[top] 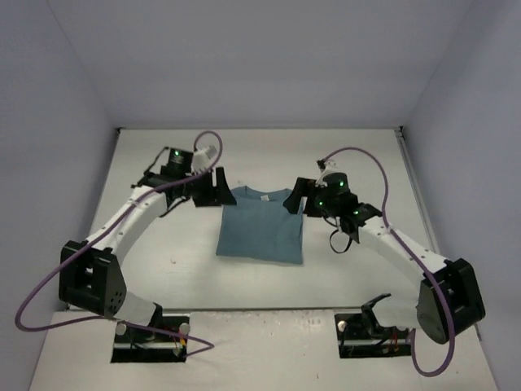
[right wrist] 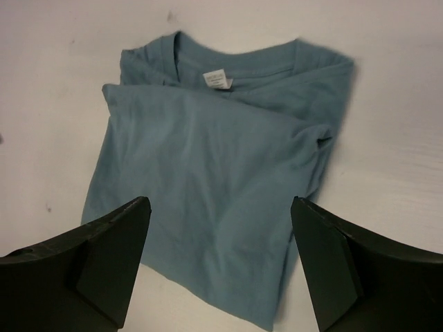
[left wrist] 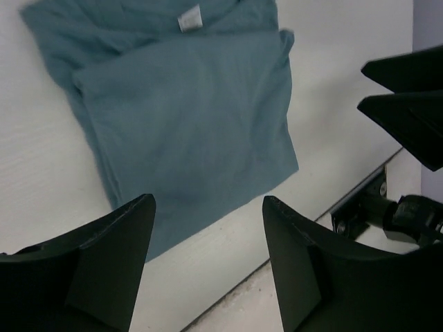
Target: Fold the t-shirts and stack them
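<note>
Black end effectors [left wrist: 208, 200] [right wrist: 219, 200] spread; empty

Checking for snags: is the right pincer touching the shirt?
Apart. The right wrist view shows the right pincer open, the shirt lying well below its fingertips.

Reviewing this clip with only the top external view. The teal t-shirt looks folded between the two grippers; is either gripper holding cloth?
Observer: No. The left wrist view shows the left gripper open, the t-shirt lying flat beyond it, ungripped.
Operator: And the right one?
Observer: The right gripper is open too, with nothing gripped.
Operator: What's the pale speck at the neckline?
Observer: A small white label inside the collar, clear in the right wrist view.
</note>
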Tool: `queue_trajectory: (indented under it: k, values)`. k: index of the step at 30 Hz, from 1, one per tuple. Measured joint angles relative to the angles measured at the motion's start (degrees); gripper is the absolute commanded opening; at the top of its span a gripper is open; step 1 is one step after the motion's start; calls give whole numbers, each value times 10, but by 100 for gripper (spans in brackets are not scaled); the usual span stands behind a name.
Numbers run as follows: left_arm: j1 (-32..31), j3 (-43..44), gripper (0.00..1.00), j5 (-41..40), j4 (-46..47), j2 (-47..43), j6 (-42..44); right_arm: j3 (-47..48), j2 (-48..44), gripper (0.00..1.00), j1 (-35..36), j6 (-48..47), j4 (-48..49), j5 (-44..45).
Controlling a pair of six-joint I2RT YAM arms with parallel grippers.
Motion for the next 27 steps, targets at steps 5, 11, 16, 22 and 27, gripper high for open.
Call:
queue_trajectory:
  k: [5,11,16,22,27]
  values:
    - [-34,-47,33,35,83,87,-34,-25,91,59,-15,40,137,-96]
    - [-22,-41,25,42,165,189,-48,-54,218,36,-69,97,342,-192]
    - [-3,-42,22,51,212,270,-64,-95,343,22,-115,143,474,-252]
    - [18,-45,21,73,244,295,-78,-137,405,20,-147,188,629,-300]
    - [32,-46,26,84,255,299,-79,-161,404,20,-172,198,667,-319]
